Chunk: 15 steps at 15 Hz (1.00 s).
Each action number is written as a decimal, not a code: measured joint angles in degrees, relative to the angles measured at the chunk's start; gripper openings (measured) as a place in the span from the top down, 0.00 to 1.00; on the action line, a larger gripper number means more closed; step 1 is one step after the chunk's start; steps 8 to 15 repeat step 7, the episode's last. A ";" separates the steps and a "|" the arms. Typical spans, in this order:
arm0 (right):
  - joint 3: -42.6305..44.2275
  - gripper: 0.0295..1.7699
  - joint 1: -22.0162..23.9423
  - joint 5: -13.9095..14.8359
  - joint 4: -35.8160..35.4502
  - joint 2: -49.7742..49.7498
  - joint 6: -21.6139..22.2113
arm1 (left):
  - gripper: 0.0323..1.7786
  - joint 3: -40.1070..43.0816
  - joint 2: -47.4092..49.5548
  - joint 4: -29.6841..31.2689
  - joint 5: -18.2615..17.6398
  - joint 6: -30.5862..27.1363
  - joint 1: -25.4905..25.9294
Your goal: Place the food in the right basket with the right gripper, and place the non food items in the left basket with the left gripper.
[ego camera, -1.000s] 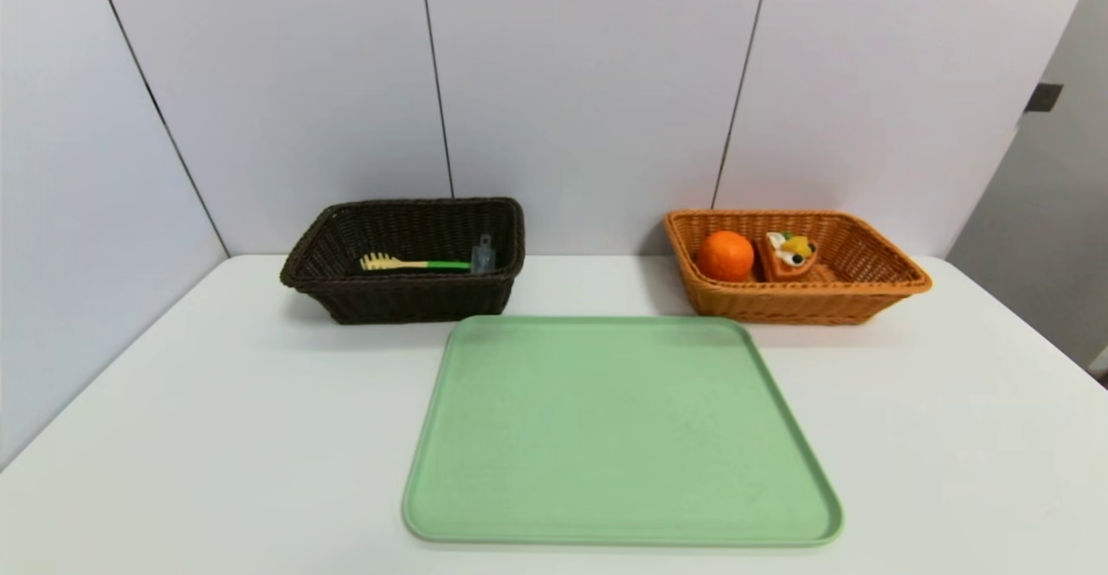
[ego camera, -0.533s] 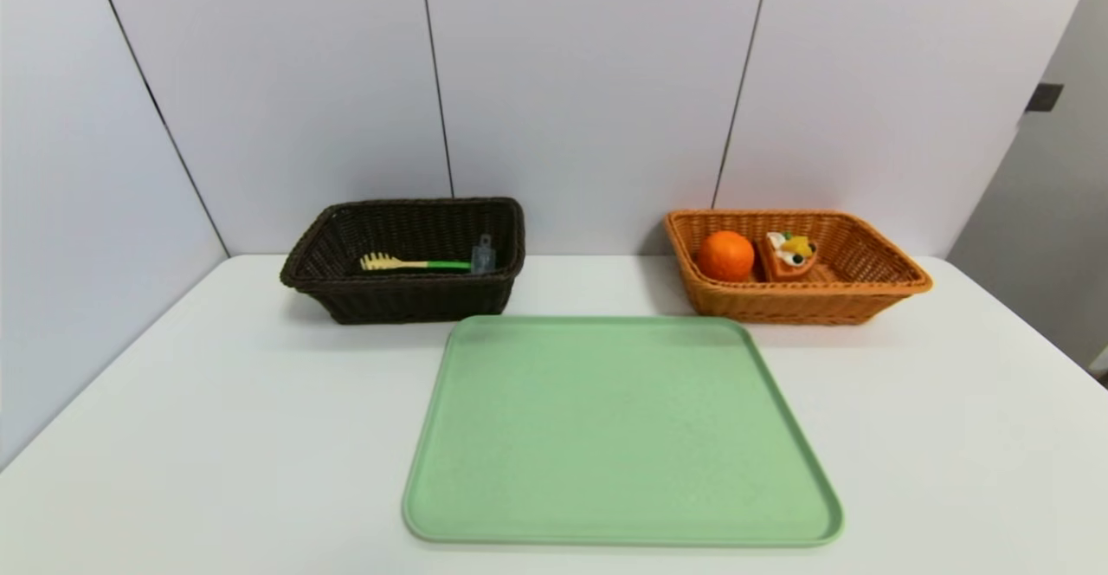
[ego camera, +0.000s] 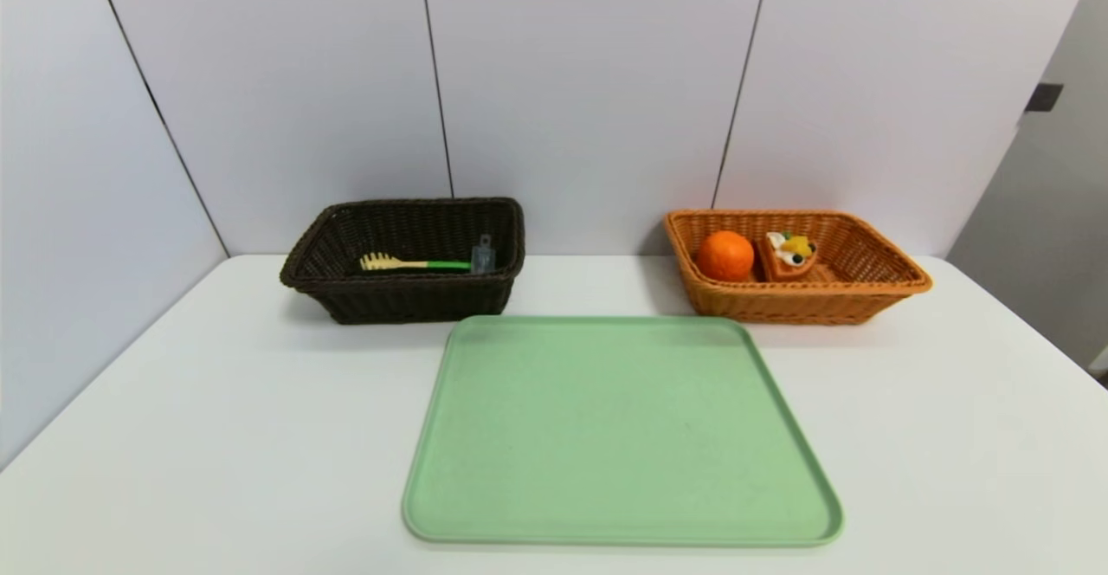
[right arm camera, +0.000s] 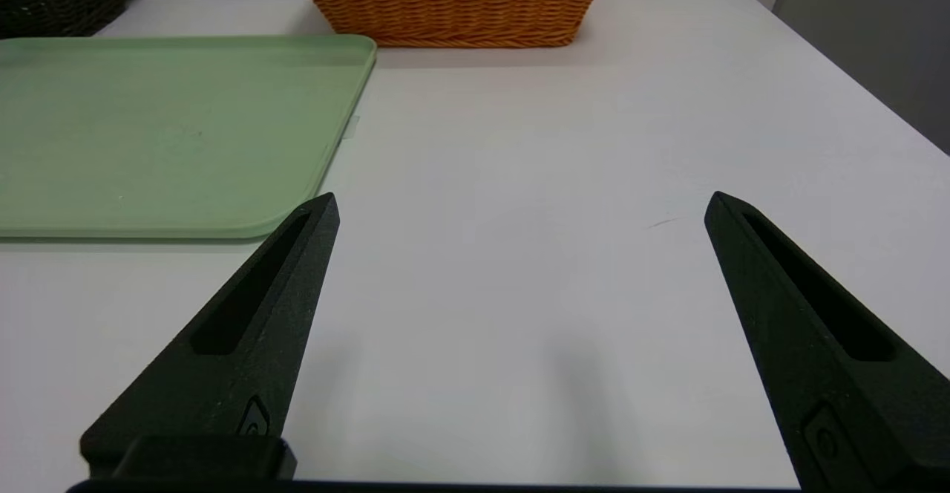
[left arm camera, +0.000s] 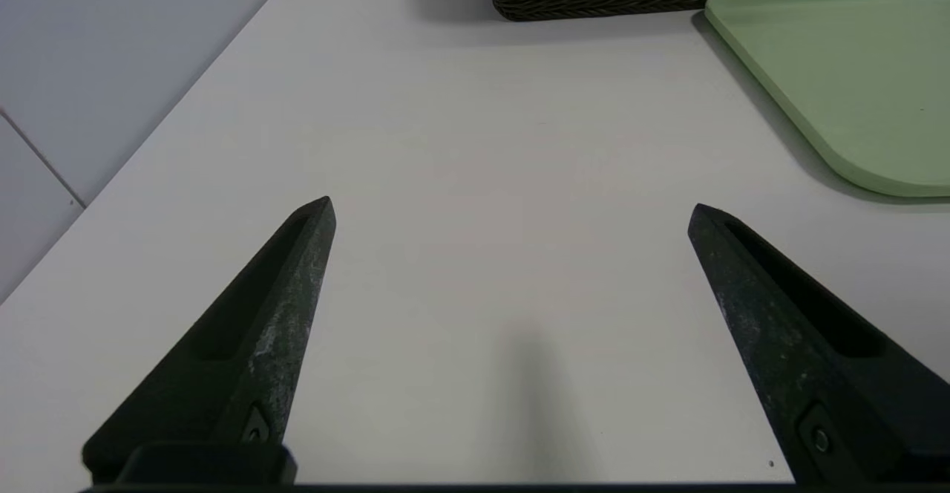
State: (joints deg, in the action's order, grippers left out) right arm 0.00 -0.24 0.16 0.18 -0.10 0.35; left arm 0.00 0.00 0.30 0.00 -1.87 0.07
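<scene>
In the head view, the dark brown wicker basket (ego camera: 415, 300) holds a cream-and-green pasta fork (ego camera: 415, 264); the orange-brown wicker basket (ego camera: 801, 305) holds a round orange fruit (ego camera: 725, 256) beside a topped toast slice (ego camera: 788, 257). In the left wrist view, the black left gripper (left arm camera: 512, 200) is wide open above the white table (left arm camera: 512, 107). In the right wrist view, the black right gripper (right arm camera: 523, 192) is likewise spread over the table.

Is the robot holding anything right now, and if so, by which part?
Nothing is held: the left gripper and right gripper both stand open.

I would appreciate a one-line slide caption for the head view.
Sorted: pasta fork in the dark basket, orange in the brown basket, green tray bare.
</scene>
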 joint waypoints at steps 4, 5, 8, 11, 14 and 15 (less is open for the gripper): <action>0.00 0.04 0.00 -0.06 -0.07 0.00 -0.22 | 0.05 0.00 0.00 0.00 0.07 0.41 0.00; 0.00 0.04 0.00 -0.05 -0.07 0.00 -0.17 | 0.05 0.00 0.00 0.00 0.11 0.74 0.00; 0.00 0.04 0.00 0.00 0.00 0.00 0.16 | 0.05 0.00 0.00 0.00 0.16 1.46 0.00; 0.00 0.04 0.00 0.00 0.00 0.00 0.16 | 0.05 0.00 0.00 0.00 0.16 1.46 0.00; 0.00 0.04 0.00 0.00 0.00 0.00 0.16 | 0.05 0.00 0.00 0.00 0.16 1.46 0.00; 0.00 0.04 0.00 0.00 0.00 0.00 0.16 | 0.05 0.00 0.00 0.00 0.16 1.46 0.00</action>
